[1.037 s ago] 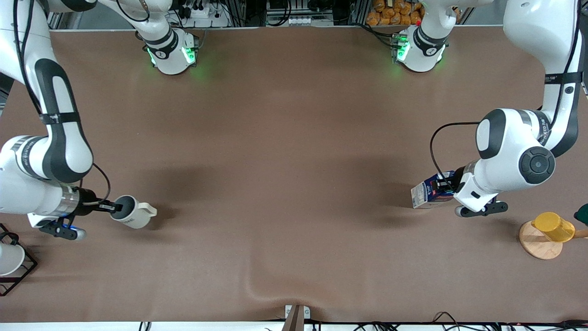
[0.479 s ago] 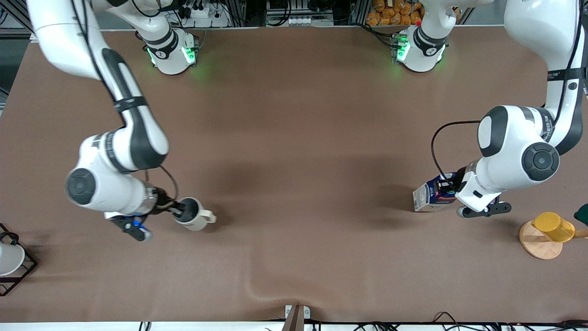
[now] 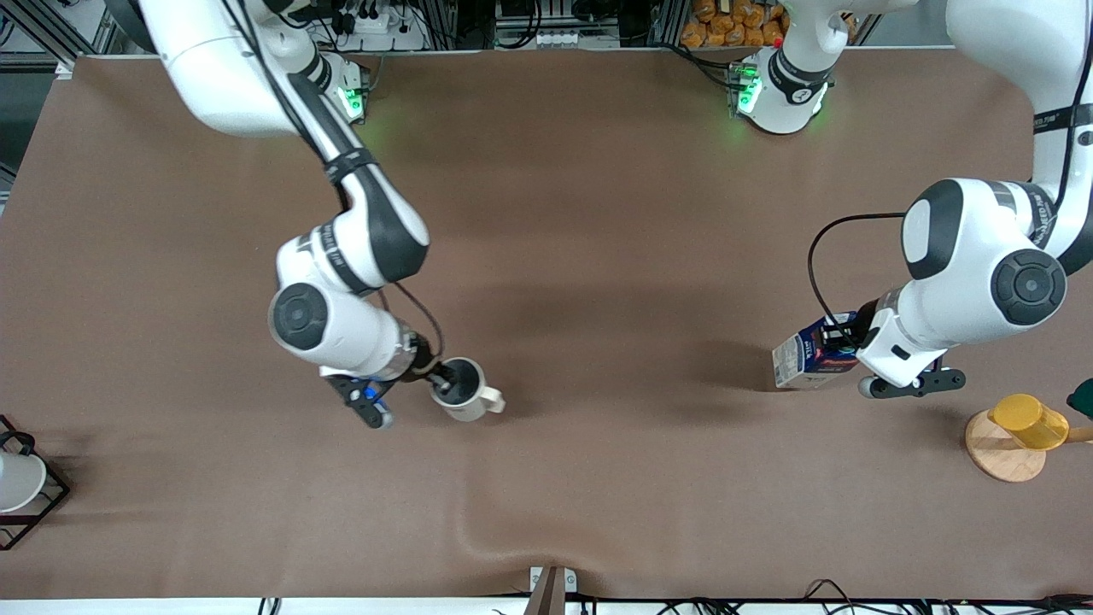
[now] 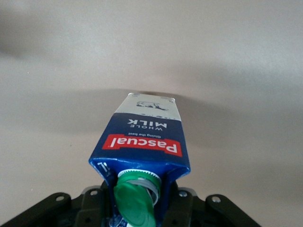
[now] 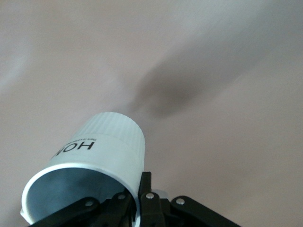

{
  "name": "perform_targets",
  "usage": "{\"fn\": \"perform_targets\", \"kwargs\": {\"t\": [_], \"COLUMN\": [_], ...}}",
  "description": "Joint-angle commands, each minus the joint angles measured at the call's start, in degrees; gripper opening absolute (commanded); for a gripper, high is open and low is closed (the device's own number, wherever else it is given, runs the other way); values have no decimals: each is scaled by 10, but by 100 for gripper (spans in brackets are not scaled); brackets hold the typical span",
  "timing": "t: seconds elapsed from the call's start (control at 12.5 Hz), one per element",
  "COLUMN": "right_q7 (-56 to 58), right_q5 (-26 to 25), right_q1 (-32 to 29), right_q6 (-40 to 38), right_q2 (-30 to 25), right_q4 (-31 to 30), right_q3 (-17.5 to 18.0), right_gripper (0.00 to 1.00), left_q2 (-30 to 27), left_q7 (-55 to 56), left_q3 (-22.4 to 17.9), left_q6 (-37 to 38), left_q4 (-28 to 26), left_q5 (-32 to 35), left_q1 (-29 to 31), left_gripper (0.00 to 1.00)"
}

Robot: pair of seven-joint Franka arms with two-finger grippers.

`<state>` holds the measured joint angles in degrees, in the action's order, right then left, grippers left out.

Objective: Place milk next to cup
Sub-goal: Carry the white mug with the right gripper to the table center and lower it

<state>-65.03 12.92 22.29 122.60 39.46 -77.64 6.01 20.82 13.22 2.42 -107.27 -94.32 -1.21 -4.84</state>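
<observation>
My right gripper (image 3: 440,377) is shut on the rim of the off-white cup (image 3: 465,393), one finger inside it and one outside, and holds it over the middle of the table. The right wrist view shows the cup (image 5: 90,165) with my right gripper (image 5: 137,198) pinching its wall. My left gripper (image 3: 845,342) is shut on the top of the dark-blue milk carton (image 3: 807,359), held tilted over the table toward the left arm's end. The left wrist view shows the milk (image 4: 142,146) with its green cap (image 4: 136,203) between the jaws of my left gripper (image 4: 137,208).
A yellow cup (image 3: 1029,421) lies on a wooden disc (image 3: 1003,453) at the left arm's end. A white cup (image 3: 17,480) sits in a black wire rack (image 3: 47,504) at the right arm's end. The brown table cover (image 3: 546,256) has a wrinkle near its front edge.
My right arm has carried the cup from the right arm's end toward the table's middle. My left gripper with the milk has barely shifted.
</observation>
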Motion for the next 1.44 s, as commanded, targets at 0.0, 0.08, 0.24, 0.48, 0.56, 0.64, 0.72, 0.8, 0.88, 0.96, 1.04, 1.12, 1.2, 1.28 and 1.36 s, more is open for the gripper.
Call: {"fn": "perform_targets", "kwargs": {"t": [0.0, 0.08, 0.24, 0.48, 0.56, 0.64, 0.72, 0.8, 0.88, 0.96, 1.04, 1.12, 1.2, 1.28, 1.36], "right_q7": [-57, -68, -88, -166, -190, -207, -212, -213, -222, -243, -258, -273, -275, -275, -277], "right_q5": [18, 18, 16, 18, 18, 17, 17, 17, 18, 18, 18, 18, 18, 18, 18], "right_q1": [36, 48, 72, 96, 106, 115, 121, 121, 119, 116, 114, 113, 111, 111, 111], "right_q6": [30, 39, 61, 83, 100, 116, 129, 135, 135, 135, 135, 134, 128, 123, 108], "right_q2": [32, 40, 51, 64, 73, 81, 88, 94, 96, 96, 96, 94, 88, 79, 74], "right_q4": [23, 22, 21, 21, 22, 22, 22, 22, 24, 24, 25, 26, 28, 31, 36], "right_q3": [-7, -7, -8, -8, -8, -8, -8, -8, -8, -8, -7, -7, -8, -8, -8], "right_gripper": [0, 0, 0, 0, 0, 0, 0, 0, 0, 8, 37, 82, 100, 100, 100], "left_q2": [-12, -13, -12, -14, -14, -14, -14, -17, -19, -19, -19, -19, -20, -20, -21], "left_q7": [17, 18, 20, 29, 45, 58, 62, 68, 73, 78, 81, 81, 83, 92, 97], "left_q3": [-1, 0, 5, 6, 15, 20, 21, 22, 22, 25, 29, 29, 29, 29, 31], "left_q6": [24, 25, 25, 25, 25, 25, 25, 25, 25, 26, 26, 26, 26, 26, 27], "left_q4": [5, 5, 5, 5, 5, 6, 6, 6, 6, 5, 5, 5, 5, 6, 6], "left_q5": [13, 13, 13, 12, 13, 13, 13, 13, 13, 13, 13, 13, 12, 13, 13], "left_q1": [-8, -8, -7, -8, -7, -7, -7, -8, -8, -9, -8, -7, -7, -8, -8], "left_gripper": [44, 44, 44, 43, 43, 43, 44, 44, 44, 44, 44, 44, 44, 44, 44]}}
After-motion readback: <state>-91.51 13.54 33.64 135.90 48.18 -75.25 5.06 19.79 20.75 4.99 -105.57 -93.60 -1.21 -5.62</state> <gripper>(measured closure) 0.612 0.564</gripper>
